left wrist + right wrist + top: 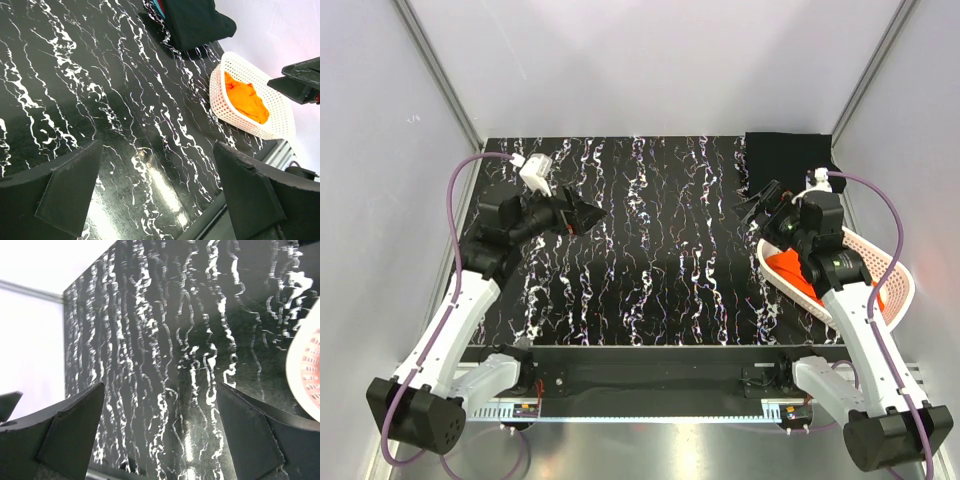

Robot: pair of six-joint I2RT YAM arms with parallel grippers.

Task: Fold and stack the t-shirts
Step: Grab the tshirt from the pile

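A folded black t-shirt [785, 160] lies at the table's back right corner; the left wrist view shows the black t-shirt [192, 20] at its top. A bright orange t-shirt [790, 268] sits crumpled in the white basket [895, 275] on the right, seen as the orange t-shirt [246, 99] in the basket [220, 102] from the left wrist. My left gripper [592, 214] hovers over the table's left side, open and empty. My right gripper [752, 202] hangs near the basket and the black shirt, open and empty. Both wrist views show wide jaws over bare marbled tabletop.
The black marbled table [650, 250] is bounded by white walls on the left, back and right. The basket's rim [306, 385] shows at the right edge of the right wrist view. A metal rail runs along the table's near edge [640, 352].
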